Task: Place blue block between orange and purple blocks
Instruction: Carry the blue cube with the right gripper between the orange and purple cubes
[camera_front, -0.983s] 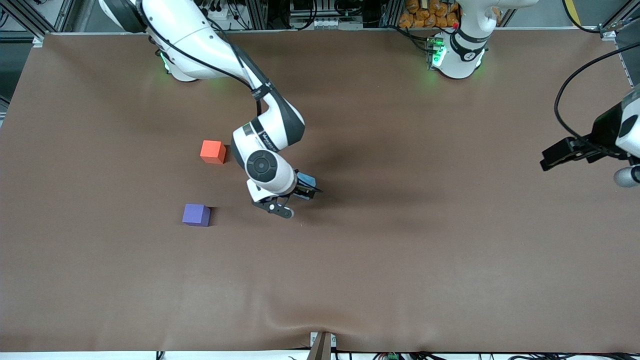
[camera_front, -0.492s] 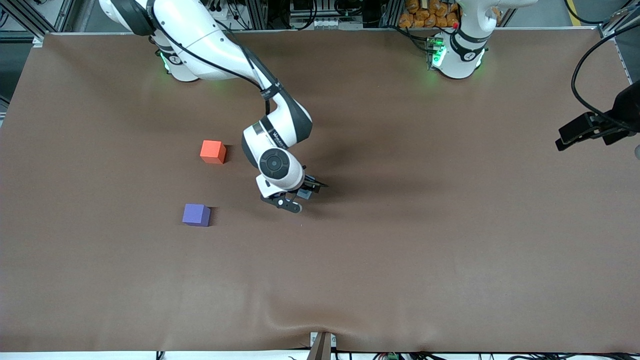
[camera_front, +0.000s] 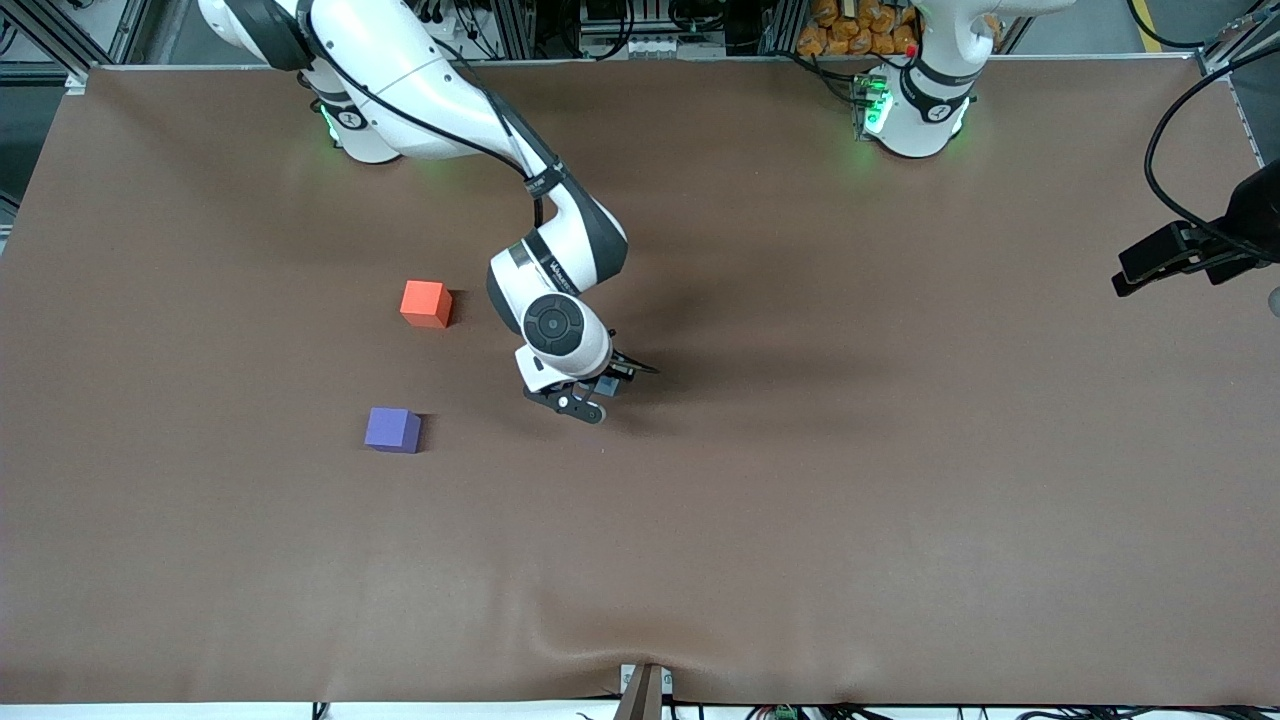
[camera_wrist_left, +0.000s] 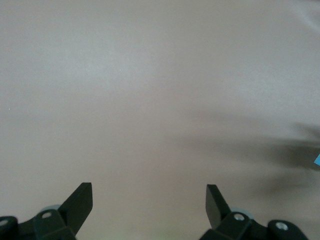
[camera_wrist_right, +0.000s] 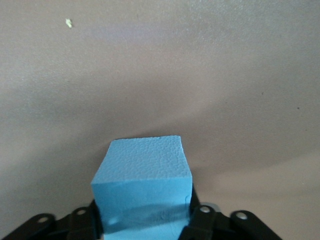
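Note:
The blue block (camera_wrist_right: 142, 175) is a sky-blue cube, and my right gripper (camera_wrist_right: 145, 222) is shut on it, a finger pressed on each side. In the front view the right gripper (camera_front: 592, 392) is low over the middle of the table and hides almost all of the blue block. The orange block (camera_front: 425, 302) and the purple block (camera_front: 393, 429) lie toward the right arm's end of the table, the purple one nearer the front camera, with a gap between them. My left gripper (camera_wrist_left: 150, 200) is open over bare table with nothing between its fingers.
The brown table cover (camera_front: 800, 500) has a wrinkle at its front edge (camera_front: 600, 640). The left arm's dark hand (camera_front: 1165, 258) hangs at the left arm's end of the table, well away from the blocks.
The right gripper has come down around the blue block and shut on it. The left arm drew back toward its end of the table, then stopped.

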